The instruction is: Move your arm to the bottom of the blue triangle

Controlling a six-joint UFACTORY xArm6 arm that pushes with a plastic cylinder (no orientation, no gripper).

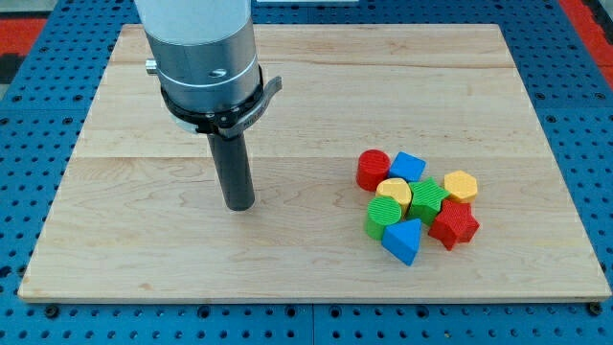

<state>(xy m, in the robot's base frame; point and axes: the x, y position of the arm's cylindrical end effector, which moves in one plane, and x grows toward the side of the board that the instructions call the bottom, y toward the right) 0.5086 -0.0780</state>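
The blue triangle (402, 241) lies at the bottom of a tight cluster of blocks on the right half of the wooden board (144, 240). My tip (239, 205) rests on the board well to the view's left of the cluster, slightly higher in the view than the blue triangle and far from touching it. The rod hangs from the grey cylinder of the arm (199, 48) at the view's top left.
The cluster also holds a red cylinder (373, 170), a blue cube (408, 167), a yellow heart (394, 193), a green star (428, 199), a yellow hexagon (461, 185), a green cylinder (382, 218) and a red star (454, 224). Blue pegboard surrounds the board.
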